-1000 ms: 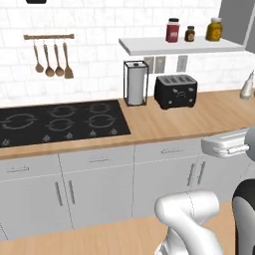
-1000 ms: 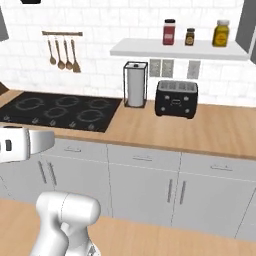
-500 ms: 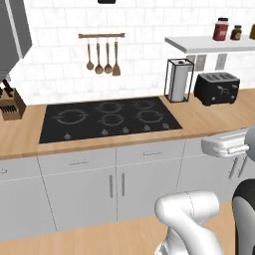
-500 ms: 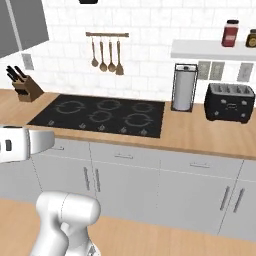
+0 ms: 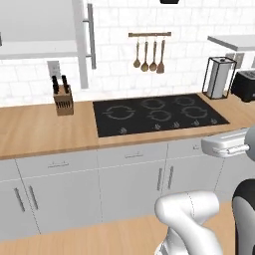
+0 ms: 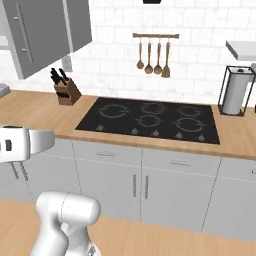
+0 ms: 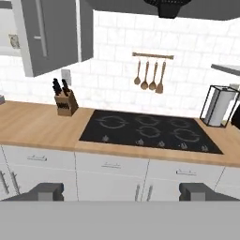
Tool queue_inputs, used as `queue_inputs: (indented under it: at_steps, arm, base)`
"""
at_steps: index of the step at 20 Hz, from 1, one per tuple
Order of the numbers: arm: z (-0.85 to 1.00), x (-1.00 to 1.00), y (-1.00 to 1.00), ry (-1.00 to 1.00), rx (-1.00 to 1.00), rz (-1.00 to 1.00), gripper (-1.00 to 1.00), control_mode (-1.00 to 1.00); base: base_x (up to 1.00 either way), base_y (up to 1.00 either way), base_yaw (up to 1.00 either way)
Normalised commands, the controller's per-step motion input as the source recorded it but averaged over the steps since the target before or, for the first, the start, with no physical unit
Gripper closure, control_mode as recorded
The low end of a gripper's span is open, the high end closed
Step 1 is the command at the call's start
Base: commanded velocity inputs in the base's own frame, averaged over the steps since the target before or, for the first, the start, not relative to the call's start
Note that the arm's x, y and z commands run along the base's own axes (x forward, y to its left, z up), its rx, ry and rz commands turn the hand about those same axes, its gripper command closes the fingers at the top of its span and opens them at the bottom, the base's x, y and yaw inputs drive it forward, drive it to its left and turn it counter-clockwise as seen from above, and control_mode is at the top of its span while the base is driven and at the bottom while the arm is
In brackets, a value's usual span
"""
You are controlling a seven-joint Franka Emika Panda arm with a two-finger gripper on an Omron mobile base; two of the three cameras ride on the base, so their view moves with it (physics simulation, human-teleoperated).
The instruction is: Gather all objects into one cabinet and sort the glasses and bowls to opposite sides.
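The wall cabinet hangs at the upper left, its grey door (image 6: pixel 42 35) swung open and carrying a long vertical bar handle (image 7: pixel 41 28). Its white shelf (image 5: pixel 35 50) shows in the left base view, with the door edge-on beside it. A small pale shape (image 7: pixel 14 41) sits inside the cabinet, too small to identify. The bowl, the tumblers and the red mug are out of view. My gripper (image 7: pixel 122 192) is open, its dark fingertips (image 7: pixel 44 191) wide apart with nothing between them, well back from the counter.
A wooden knife block (image 5: pixel 63 97) stands on the wood counter (image 5: pixel 40 127) left of the black hob (image 5: pixel 157 113). Wooden utensils (image 5: pixel 148 55) hang on a wall rail. A paper-towel holder (image 5: pixel 218 77) and a black toaster (image 5: pixel 245 84) stand at the right. White base cupboards (image 6: pixel 135 185) run below.
The whole picture has slid to the right, so the cameras have moved left along the counter. The knife block and the open wall cabinet have come into view; the toaster is nearly out.
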Motion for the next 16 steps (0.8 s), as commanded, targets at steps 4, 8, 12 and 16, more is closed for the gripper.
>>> queue_inputs:
  at_steps: [4, 8, 12, 16]
  arm:
    - [0.0, 0.0, 0.0, 0.0, 0.0, 0.0, -1.0, 1.0]
    - [0.0, 0.0, 0.0, 0.0, 0.0, 0.0, -1.0, 1.0]
    - [0.0, 0.0, 0.0, 0.0, 0.0, 0.0, -1.0, 1.0]
    - [0.0, 0.0, 0.0, 0.0, 0.0, 0.0, -1.0, 1.0]
  base:
    - [0.0, 1.0, 0.0]
    - [0.0, 1.0, 0.0]
    - [-0.01, 1.0, 0.0]
    - [-0.01, 1.0, 0.0]
